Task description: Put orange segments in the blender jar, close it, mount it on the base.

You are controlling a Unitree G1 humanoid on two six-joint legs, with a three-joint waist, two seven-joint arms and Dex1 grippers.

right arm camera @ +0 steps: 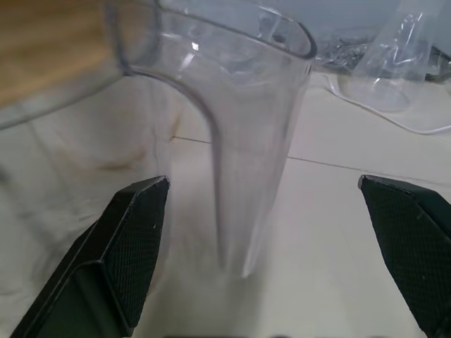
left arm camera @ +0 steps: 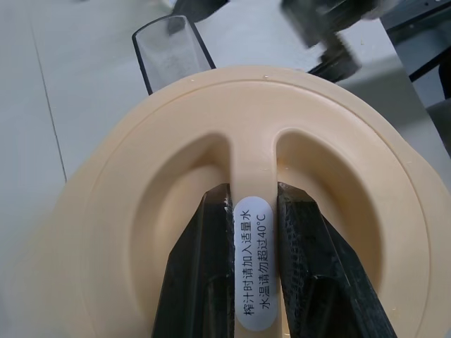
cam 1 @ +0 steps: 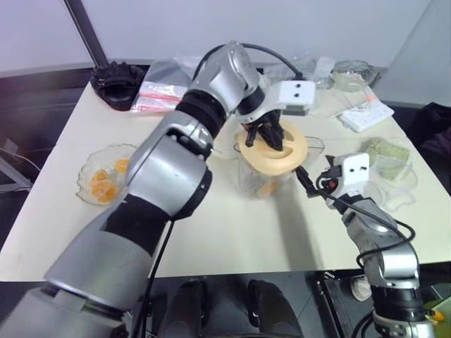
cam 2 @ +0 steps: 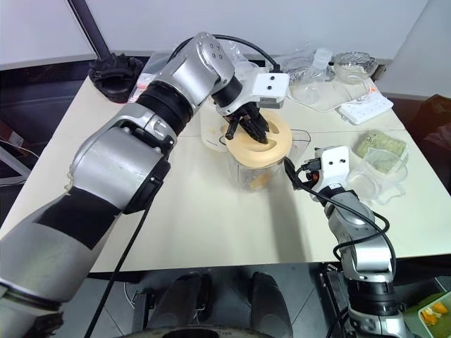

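- On the bench [cam 1: 232, 232], left of the jar, we see a glass bowl [cam 1: 99, 179] with orange segments [cam 1: 106, 186] left in it; if more were meant to go in, closing now shuts them out.
- The left gripper [left arm camera: 252, 232] has its jaws clamped on the ridge of the cream lid [cam 1: 271, 146], which sits on top of the blender jar [cam 2: 257, 176]. We think the lid may seat crooked, and pressing or twisting it could tip the unsteadied jar.
- The jar is clear, stands upright mid-bench, and shows some orange at its bottom.
- The right gripper [right arm camera: 282, 232], right of the jar, has its jaws wide apart either side of the clear handle [right arm camera: 246, 162], touching nothing. We judge a slightly off close could nudge the jar.
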